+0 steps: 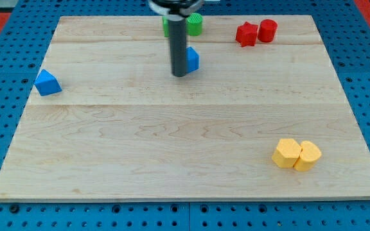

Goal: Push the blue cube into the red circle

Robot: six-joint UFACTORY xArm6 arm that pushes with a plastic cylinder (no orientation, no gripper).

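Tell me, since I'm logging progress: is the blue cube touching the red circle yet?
No. The blue cube sits beside my tip, apart from the red circle.

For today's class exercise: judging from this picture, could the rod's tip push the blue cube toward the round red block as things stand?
Probably yes. My tip already sits against the blue cube on its left, and the board between it and the red star-shaped block looks bare, though that block lies in the path just before the round red block.

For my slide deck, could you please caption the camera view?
My tip touches the blue cube's left side on the wooden board, the red circle far to the right.
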